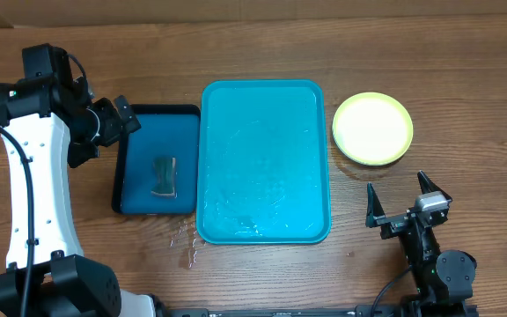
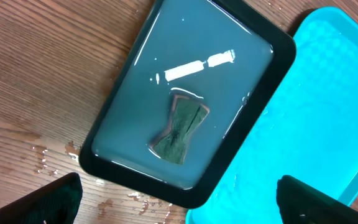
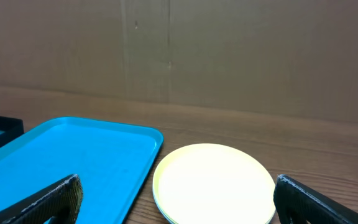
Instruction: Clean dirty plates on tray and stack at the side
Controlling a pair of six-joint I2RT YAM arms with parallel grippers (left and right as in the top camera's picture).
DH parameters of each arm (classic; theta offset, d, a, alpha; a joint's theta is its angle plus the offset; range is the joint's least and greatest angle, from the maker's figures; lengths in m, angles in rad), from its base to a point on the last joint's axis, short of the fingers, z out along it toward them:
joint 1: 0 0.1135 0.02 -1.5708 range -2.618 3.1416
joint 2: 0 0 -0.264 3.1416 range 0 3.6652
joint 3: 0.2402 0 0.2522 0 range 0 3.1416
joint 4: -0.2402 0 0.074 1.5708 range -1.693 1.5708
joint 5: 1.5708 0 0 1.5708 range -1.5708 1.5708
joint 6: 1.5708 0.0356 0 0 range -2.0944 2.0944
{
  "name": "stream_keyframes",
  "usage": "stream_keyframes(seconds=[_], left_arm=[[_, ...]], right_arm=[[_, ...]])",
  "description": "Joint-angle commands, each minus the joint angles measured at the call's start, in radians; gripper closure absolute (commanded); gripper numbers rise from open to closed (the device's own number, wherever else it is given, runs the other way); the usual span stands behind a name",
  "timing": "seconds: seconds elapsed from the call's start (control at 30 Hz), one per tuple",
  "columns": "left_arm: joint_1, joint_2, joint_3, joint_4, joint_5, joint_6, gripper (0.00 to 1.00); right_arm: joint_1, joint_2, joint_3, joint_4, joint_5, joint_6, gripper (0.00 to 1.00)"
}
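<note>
**Overhead: tray bare, plates stacked at its side**

Overhead, the turquoise tray lies bare in the middle of the bench, its floor showing only a wet sheen. The plates sit just off the tray's far right corner, apart from its rim, with a pale yellow-green one on top. The right wrist view shows a second rim beneath it, but I cannot tell how many are stacked.

From this layout I judge the cleaning and stacking to be not yet done. The left gripper hangs spread and empty over the dark-blue tray, which lies close along the turquoise tray's left edge. A greenish sponge lies there in shallow water. The right gripper is spread wide and holds nothing, right of the tray's near right corner.

The next move calls only for checking that no plate is missing, then drawing both arms clear without nudging the stack.

The bench is brown wood-grain, with droplets at the tray's near left corner. Behind it stands a plain brown board wall.
</note>
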Motion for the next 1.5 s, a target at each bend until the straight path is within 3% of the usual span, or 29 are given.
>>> stream_keyframes(seconds=[0.0, 0.57, 0.8, 1.17, 1.47], left_arm=[[0.004, -0.014, 0.020, 0.004, -0.010, -0.006, 0.00], [0.003, -0.042, 0.020, 0.004, -0.014, -0.006, 0.00], [-0.027, -0.174, 0.020, 0.004, -0.014, -0.006, 0.00], [-0.180, -0.433, 0.020, 0.002, -0.014, -0.006, 0.00], [-0.188, -0.627, 0.016, 0.003, -0.018, -0.005, 0.00]], right_arm=[[-0.003, -0.010, -0.011, 0.006, -0.004, -0.005, 0.00], [-0.003, -0.010, -0.011, 0.006, -0.004, -0.005, 0.00], [-0.003, -0.010, -0.011, 0.006, -0.004, -0.005, 0.00], [-0.003, -0.010, -0.011, 0.006, -0.004, -0.005, 0.00], [-0.003, -0.010, -0.011, 0.006, -0.004, -0.005, 0.00]])
